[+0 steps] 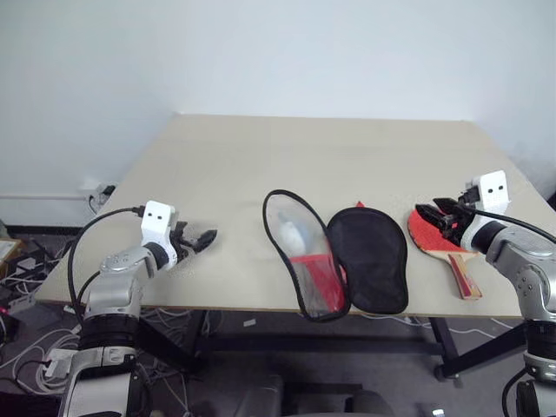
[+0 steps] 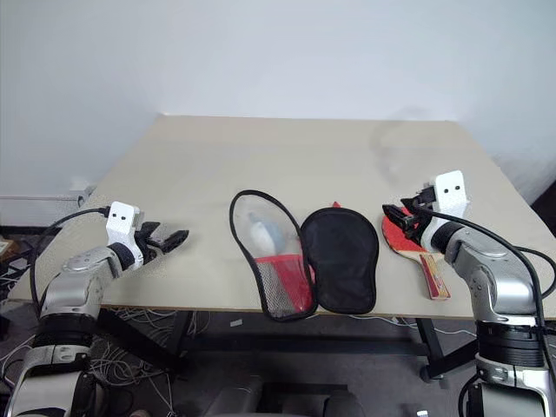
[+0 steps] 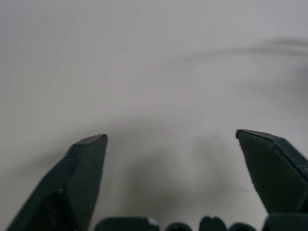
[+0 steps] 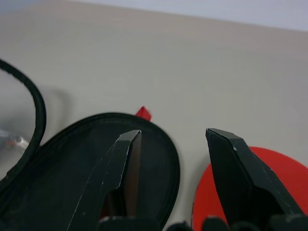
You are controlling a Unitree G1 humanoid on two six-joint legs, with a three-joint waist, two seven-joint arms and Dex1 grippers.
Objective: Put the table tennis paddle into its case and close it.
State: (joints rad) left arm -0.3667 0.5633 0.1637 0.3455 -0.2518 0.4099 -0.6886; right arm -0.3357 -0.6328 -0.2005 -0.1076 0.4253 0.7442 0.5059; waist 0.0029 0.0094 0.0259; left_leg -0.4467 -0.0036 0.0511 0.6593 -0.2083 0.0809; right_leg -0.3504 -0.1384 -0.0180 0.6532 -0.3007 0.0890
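The case (image 1: pixel 334 256) lies unzipped and spread flat near the front edge of the table (image 1: pixel 261 165), one half showing black lining, the other tilted up with mesh and red inside, so its mouth is ready to take the paddle (image 1: pixel 434 239). The paddle rests red face up just right of it, handle toward the table's front edge. The right gripper (image 1: pixel 434 215) hovers over the blade with fingers parted and holding nothing, likely lining up a grasp. The left gripper (image 1: pixel 198 241) moves wide open over bare table, well apart from the case. The right wrist view shows the black lining and red blade between its fingers (image 4: pixel 120 163)
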